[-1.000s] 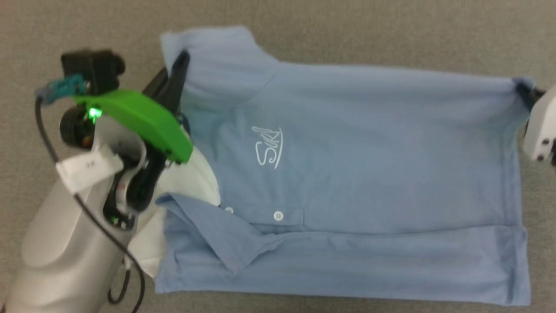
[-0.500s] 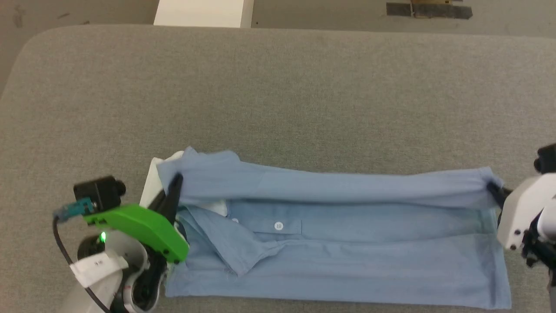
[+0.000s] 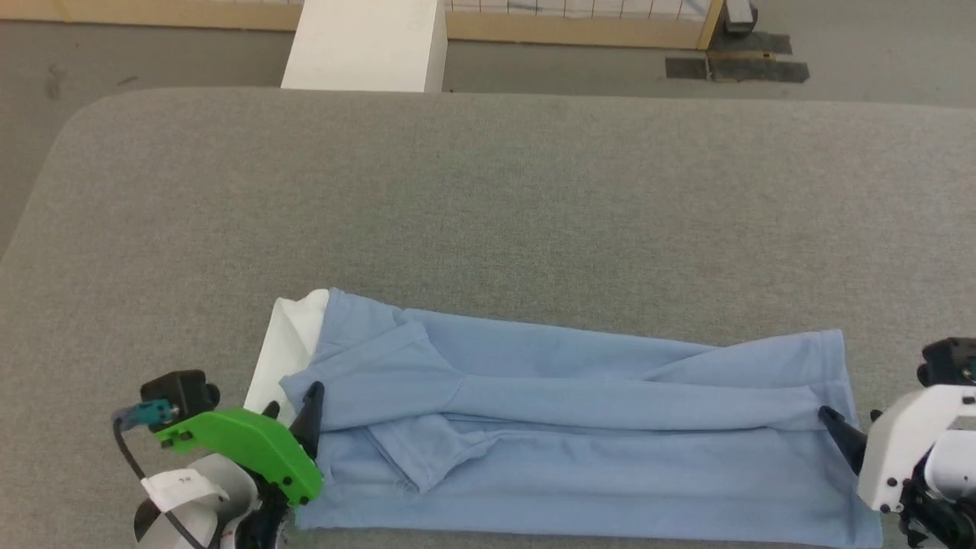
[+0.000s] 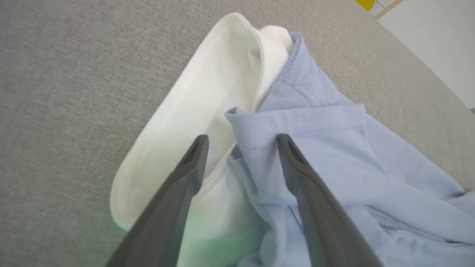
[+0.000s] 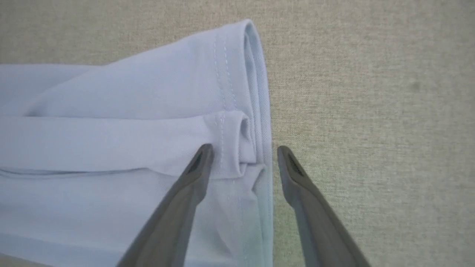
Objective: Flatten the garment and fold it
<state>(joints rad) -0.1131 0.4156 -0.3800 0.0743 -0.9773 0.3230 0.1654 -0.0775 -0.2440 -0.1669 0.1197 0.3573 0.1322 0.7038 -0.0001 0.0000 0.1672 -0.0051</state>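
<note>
The garment (image 3: 579, 450), a light blue shirt, lies folded into a long band near the front of the grey table (image 3: 488, 191). Its white inside (image 3: 286, 351) shows at the left end. My left gripper (image 3: 292, 400) stands open at that end. In the left wrist view its fingers (image 4: 242, 142) straddle a blue fold corner (image 4: 259, 122) beside the white lining (image 4: 193, 111). My right gripper (image 3: 849, 415) is open at the right end. There its fingers (image 5: 245, 148) stand on either side of the stitched hem (image 5: 237, 122), one over the cloth and one over the table.
Beyond the table's far edge stands a white block (image 3: 366, 46), with a wooden-framed partition (image 3: 579, 23) behind it and a dark patch (image 3: 736, 69) on the floor. The table's far left corner (image 3: 69, 130) is rounded. Bare grey surface stretches behind the garment.
The head camera has tilted up. The garment's far edge has been brought over toward me, hiding logo and buttons. Both grippers have opened and let go of the cloth.
</note>
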